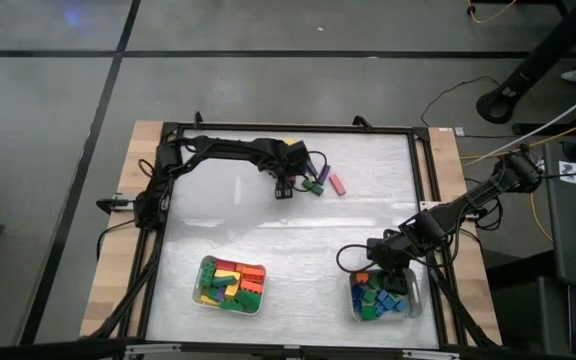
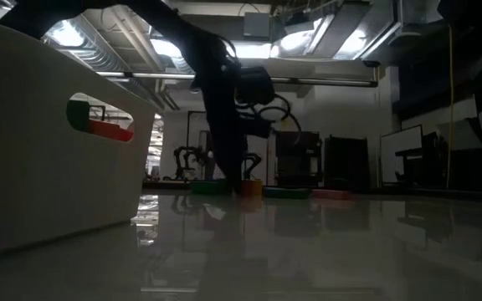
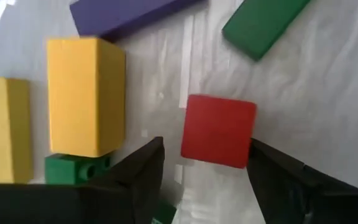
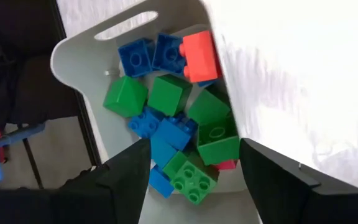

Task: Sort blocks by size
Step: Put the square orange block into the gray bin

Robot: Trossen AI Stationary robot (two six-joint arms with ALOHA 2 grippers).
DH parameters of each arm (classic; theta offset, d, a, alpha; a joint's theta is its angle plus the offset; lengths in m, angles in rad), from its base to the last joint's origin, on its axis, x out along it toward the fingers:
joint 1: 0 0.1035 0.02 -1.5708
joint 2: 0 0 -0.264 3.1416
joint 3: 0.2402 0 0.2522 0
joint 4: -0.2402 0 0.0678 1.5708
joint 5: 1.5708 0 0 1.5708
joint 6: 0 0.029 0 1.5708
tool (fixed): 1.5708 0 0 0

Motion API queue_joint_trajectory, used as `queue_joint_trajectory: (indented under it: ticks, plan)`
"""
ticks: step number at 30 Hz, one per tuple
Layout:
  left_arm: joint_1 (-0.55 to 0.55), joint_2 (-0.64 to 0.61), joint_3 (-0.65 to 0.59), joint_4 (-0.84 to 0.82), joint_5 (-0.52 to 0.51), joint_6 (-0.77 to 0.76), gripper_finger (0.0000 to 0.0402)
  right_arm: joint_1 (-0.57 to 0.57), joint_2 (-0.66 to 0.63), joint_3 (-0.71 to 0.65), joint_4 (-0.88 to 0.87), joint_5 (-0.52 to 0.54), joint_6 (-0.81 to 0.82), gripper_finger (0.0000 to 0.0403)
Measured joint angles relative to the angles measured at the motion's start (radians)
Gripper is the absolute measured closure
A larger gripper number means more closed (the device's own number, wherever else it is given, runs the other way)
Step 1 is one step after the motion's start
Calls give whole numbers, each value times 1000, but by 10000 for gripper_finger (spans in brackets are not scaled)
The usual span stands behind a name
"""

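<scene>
Nearest low cam: pale left tray (image 2: 48,150) wall w/ handle slot, red and green showing through. Wide bare table surface (image 1: 288,240) mid-table betw far cluster and trays.

Left tray (image 1: 232,284) near front edge: long blocks (image 1: 230,282), yellow, red, green. Left gripper (image 3: 207,168) at far side, fingers spread wide, straddling small red block (image 3: 219,130), not clamped. Beside it yellow blocks (image 3: 86,96), purple (image 3: 123,15) and green (image 3: 263,25) long ones; pink block (image 1: 337,184) just right.

Right tray (image 4: 92,74) front right: short blocks (image 4: 179,124), blue, green, two red. Right gripper (image 4: 194,174) over it, fingers wide, holding nothing.
</scene>
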Motion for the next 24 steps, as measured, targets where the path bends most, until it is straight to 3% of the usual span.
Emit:
queue_joint_trajectory:
  ticks: [11,17,24]
  plan:
    - [0,9,-1,28,6,42,238,0,0,0,0,33,0,160]
    - [-14,9,-1,47,95,63,283,0,0,0,0,46,0,160]
    - [-77,9,2,162,210,-35,284,0,0,0,-1,122,-8,160]
